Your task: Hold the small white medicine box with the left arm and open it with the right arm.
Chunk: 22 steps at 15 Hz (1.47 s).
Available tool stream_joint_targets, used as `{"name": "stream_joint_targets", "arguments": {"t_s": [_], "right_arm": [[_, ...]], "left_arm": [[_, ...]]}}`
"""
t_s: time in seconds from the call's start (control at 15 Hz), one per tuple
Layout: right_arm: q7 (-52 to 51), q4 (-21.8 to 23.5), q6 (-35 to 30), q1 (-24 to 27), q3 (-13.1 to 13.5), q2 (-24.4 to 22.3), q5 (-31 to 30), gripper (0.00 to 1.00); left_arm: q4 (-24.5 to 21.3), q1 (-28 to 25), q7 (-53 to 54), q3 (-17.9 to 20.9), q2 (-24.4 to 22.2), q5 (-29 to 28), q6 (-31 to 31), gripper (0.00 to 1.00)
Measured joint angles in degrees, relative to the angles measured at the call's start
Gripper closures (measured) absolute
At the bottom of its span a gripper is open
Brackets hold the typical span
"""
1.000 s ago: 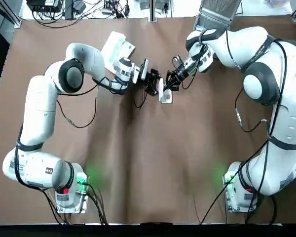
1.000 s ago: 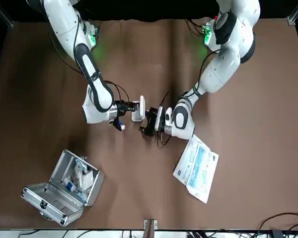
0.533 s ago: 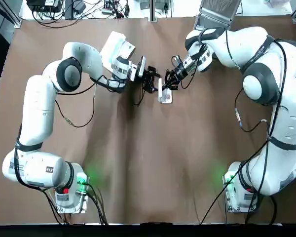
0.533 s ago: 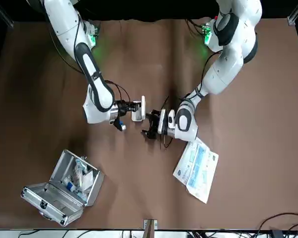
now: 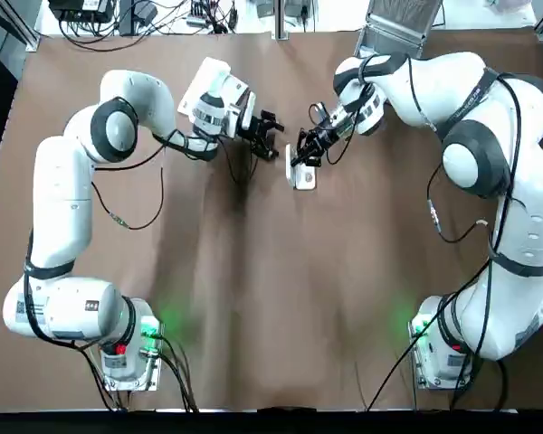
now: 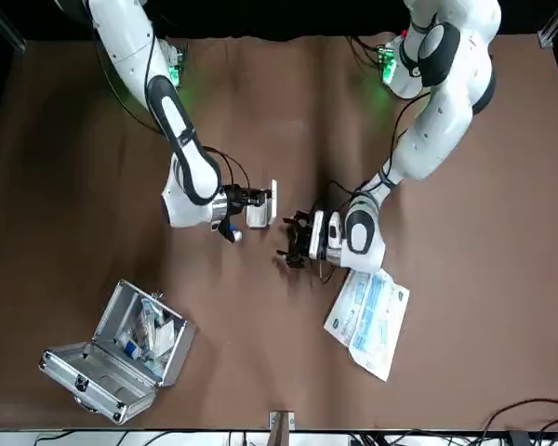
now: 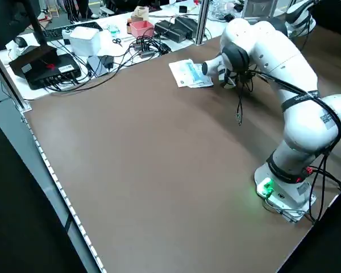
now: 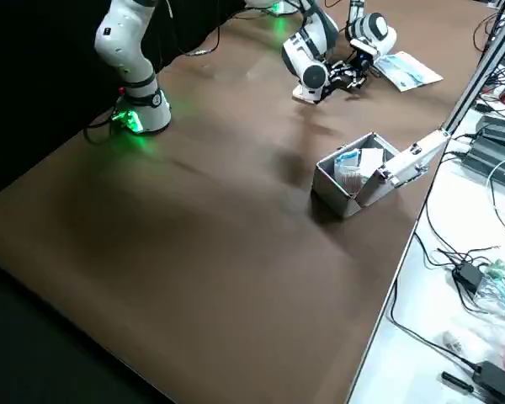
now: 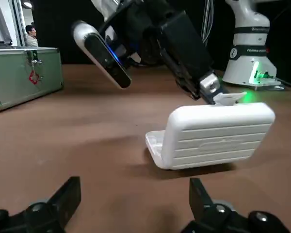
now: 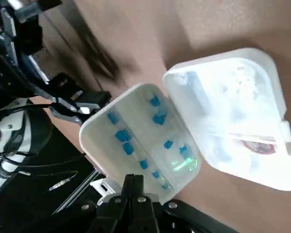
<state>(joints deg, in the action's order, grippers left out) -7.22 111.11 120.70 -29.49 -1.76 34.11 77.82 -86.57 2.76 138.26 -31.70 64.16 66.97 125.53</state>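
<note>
White box [image 5: 305, 177] lay open on the worktop [image 5: 253, 289]; we saw the right claw [image 5: 298, 159] pinching its raised half (left claw [image 5: 270, 137] released, apart).

We see a brown table [image 5: 271, 298] with three things on it. The small white medicine box [image 5: 303, 174] lies open at the far middle. A white-and-blue packet [image 6: 367, 316] lies flat to its left. An open silver metal case [image 6: 121, 348] sits well apart, far right.

Brown table [image 5: 253, 298], beside it a white bench [image 8: 429, 337] — cluttered, apparently, with cables [image 7: 122, 54].
</note>
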Motion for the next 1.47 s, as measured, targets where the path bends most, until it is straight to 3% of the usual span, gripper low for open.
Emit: {"name": "stream_joint_targets", "arguments": {"t_s": [0.67, 1.2, 1.47], "right_arm": [[0.03, -1.57, 4.93, -2.41, 0.00, 2.75, 0.17, 0.99], [0.03, -2.46, 11.04, -5.87, 0.00, 3.65, 0.19, 0.99], [0.03, -2.54, 13.58, -7.51, 0.01, 3.70, 0.17, 0.99]], "left_arm": [[-0.60, -8.13, -6.04, -0.03, -2.44, -6.45, -8.88, 0.00], [-0.51, -11.21, -18.76, -0.16, -7.11, -10.78, -12.02, 0.00], [-0.45, -11.69, -30.81, -0.20, -10.56, -13.88, -12.85, 0.00]]}}
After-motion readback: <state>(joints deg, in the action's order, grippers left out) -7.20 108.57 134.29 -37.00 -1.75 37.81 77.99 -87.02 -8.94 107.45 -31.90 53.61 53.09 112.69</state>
